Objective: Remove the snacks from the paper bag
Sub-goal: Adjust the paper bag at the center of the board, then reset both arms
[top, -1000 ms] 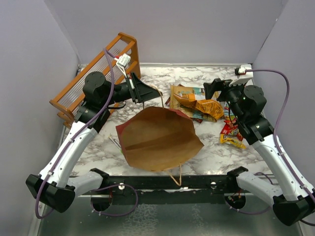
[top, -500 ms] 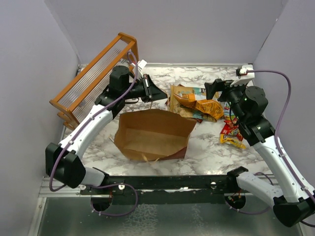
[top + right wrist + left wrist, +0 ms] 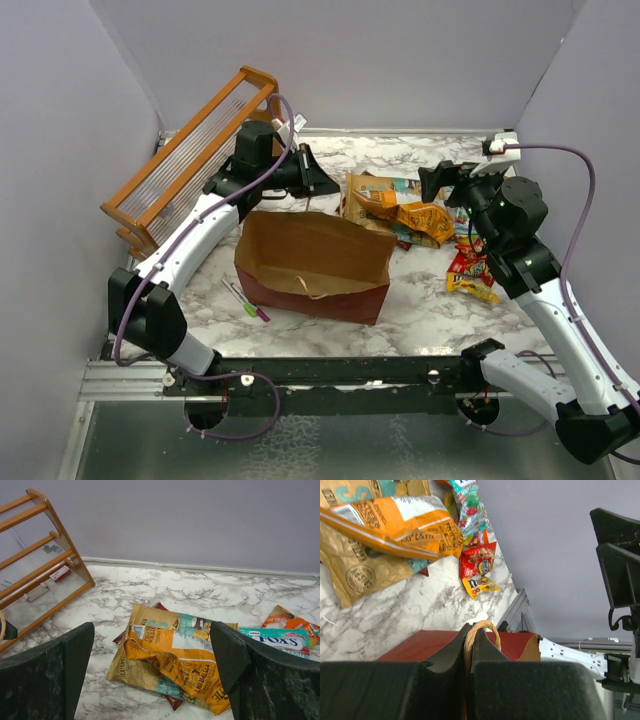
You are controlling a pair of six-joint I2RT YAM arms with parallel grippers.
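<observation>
snacks (image 3: 172,655) | teal packet (image 3: 274,641): "FOX'S" | left hand (image 3: 469,639): pinching bag handle (image 3: 488,625)

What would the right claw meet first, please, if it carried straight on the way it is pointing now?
Probably the wall behind the snacks, though depth is hard to judge.
</observation>
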